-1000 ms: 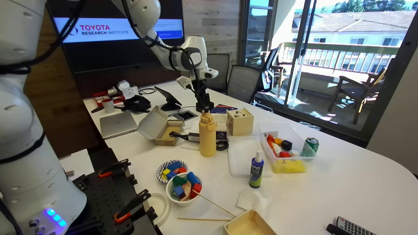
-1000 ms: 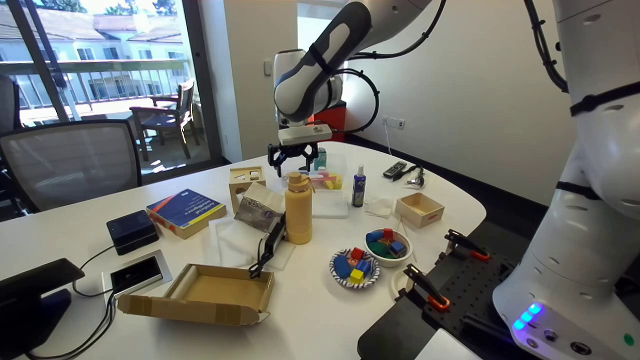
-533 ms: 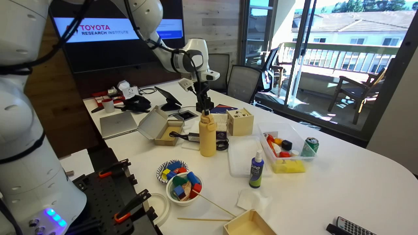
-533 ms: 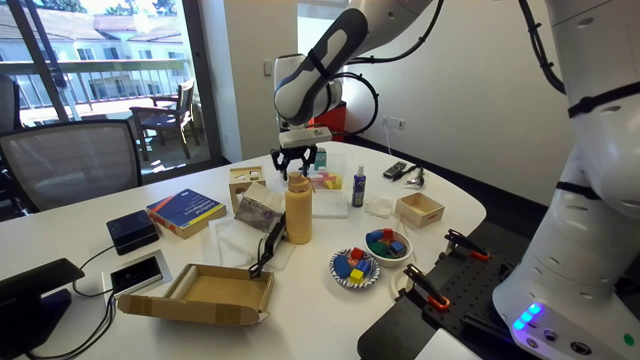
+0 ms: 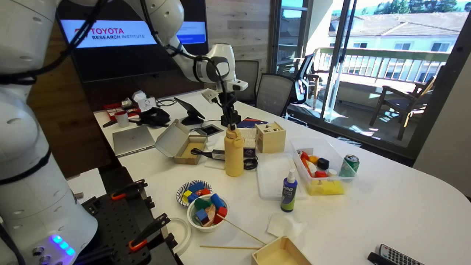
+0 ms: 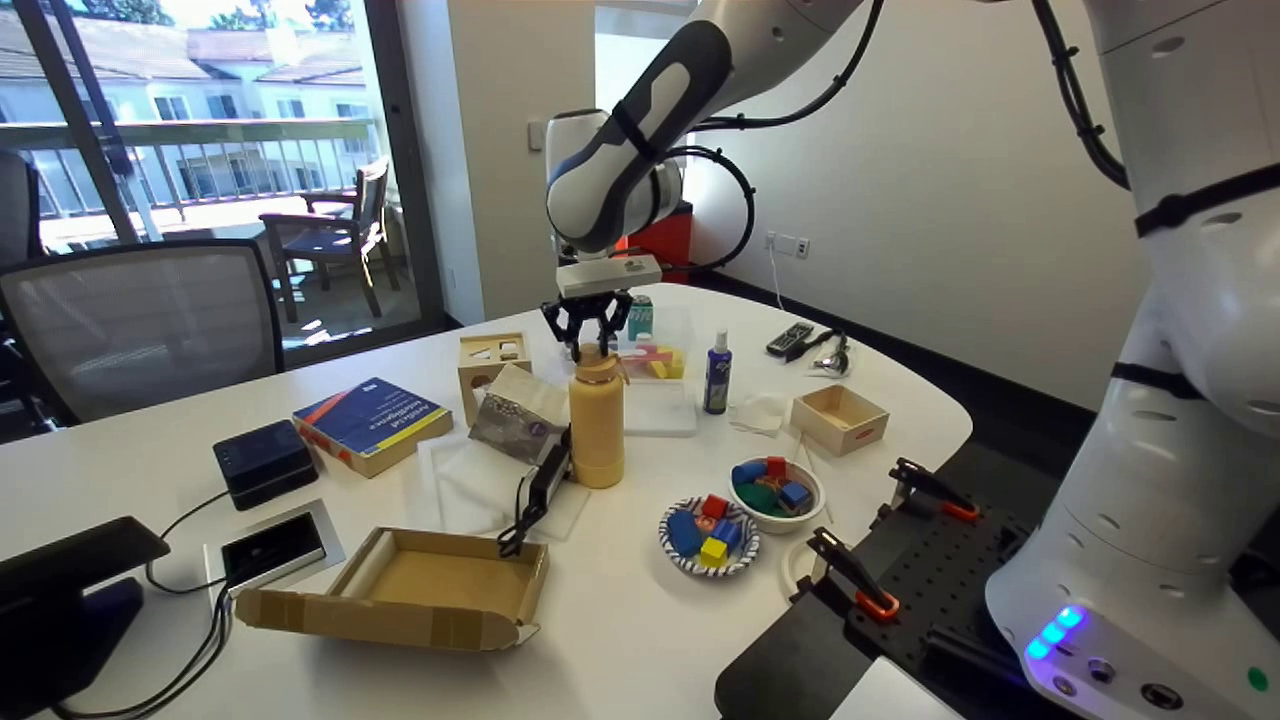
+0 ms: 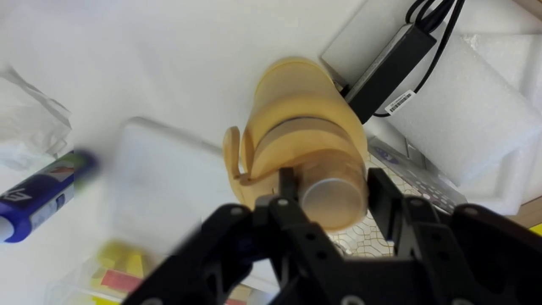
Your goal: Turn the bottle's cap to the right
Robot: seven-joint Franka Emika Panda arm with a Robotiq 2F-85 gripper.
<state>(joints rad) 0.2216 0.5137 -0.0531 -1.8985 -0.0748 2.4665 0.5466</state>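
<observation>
The tall yellow-orange bottle [image 5: 234,159] stands upright on the white table, and it shows in both exterior views [image 6: 597,430]. Its narrow cap [image 7: 332,203] fills the space between the black fingers [image 7: 378,190] in the wrist view, one on either side. From above, my gripper [image 6: 590,351] points down at the top of the bottle, shut on the cap. A slim carry loop [image 7: 232,148] sticks out from the bottle's collar, outside the jaws. Where exactly the far pad touches is blurred in the wrist view.
A black power adapter [image 7: 391,70] with cables lies against the bottle's base. Around it are an open cardboard box [image 6: 450,580], a wooden shape box [image 5: 271,138], a blue spray bottle [image 5: 289,193], a clear bin [image 5: 323,162] and two bowls of blocks, one white [image 5: 208,226].
The fingers have come together from wide apart onto the cap. The arm has lowered slightly over the bottle, which has stayed in place.
</observation>
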